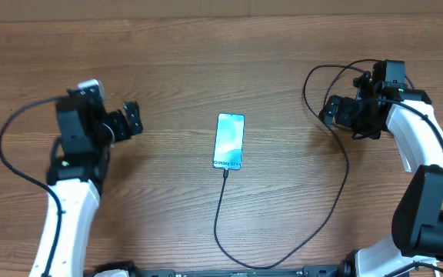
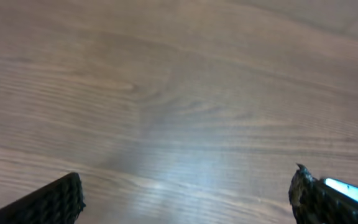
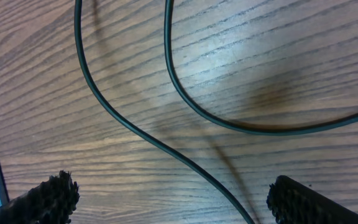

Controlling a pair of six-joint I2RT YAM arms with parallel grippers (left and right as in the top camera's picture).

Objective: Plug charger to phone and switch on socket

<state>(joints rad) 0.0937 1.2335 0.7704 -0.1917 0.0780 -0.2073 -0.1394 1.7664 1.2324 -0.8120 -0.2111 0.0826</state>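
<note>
The charger [image 1: 221, 192] lies as a thin black loop on the table [image 1: 206, 61], its tip at the near end of the phone [image 1: 229, 141], which lies flat mid-table. We judge the cable light and limp, best pinched just behind the tip. The left gripper [image 1: 133, 121] and right gripper [image 1: 331, 109] both stand wide open, holding nothing, well apart from the phone.

The brown wood-grain desk [image 1: 206, 61] is smooth with a faint sheen. The slim light-blue phone [image 1: 229, 141] has a glossy screen. The thin black charger cable [image 3: 166, 37] looks smooth and rubbery. The left gripper [image 2: 185, 177] and right gripper [image 3: 169, 180] have matt black, roughly ribbed fingers.
</note>
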